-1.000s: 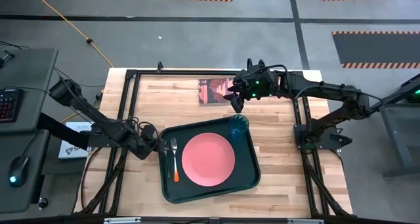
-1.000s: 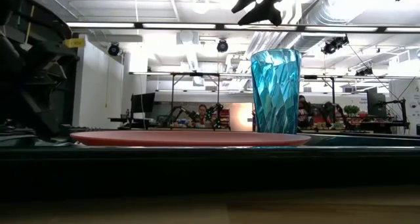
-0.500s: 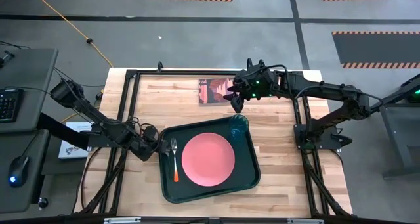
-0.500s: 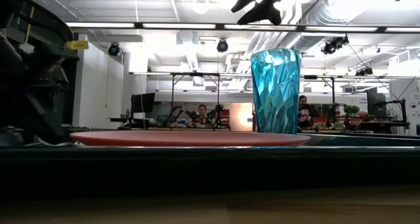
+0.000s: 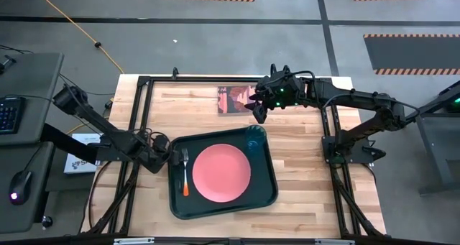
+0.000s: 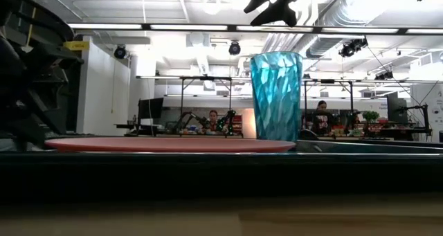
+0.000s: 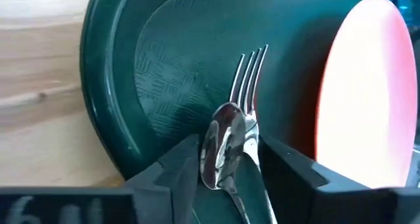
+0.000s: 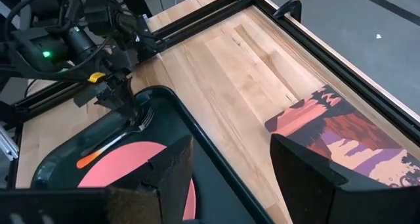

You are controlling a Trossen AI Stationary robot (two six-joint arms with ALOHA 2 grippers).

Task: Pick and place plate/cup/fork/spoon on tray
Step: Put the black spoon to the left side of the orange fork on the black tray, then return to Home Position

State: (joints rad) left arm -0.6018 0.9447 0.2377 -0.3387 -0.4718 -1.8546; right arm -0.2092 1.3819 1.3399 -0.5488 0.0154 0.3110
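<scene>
Left gripper (image 7: 226,178) fingers (image 7: 172,175) are standing partly apart at the tray's (image 5: 215,207) left rim, with the spoon (image 7: 223,148) lying between them; whether the pads are gripping it or merely flanking it cannot be told. The spoon's bowl is resting against the base of the fork's (image 5: 185,174) tines, on the tray floor just inside the rim. Right gripper (image 5: 260,110) is hovering with fingers (image 8: 308,175) half apart and holding nothing, above the table's far edge next to the picture card (image 5: 234,99).

Surface: light wooden tabletop (image 5: 309,166) in a black frame, standing on grey floor with striped hazard markings.

Room, low view: an open lab with ceiling ducts and strip lights; people are sitting at distant benches.

The plate (image 5: 221,172) is lying centred in the tray, to the right of the fork. The cup (image 6: 276,96) is standing upright in the tray's far right corner.
</scene>
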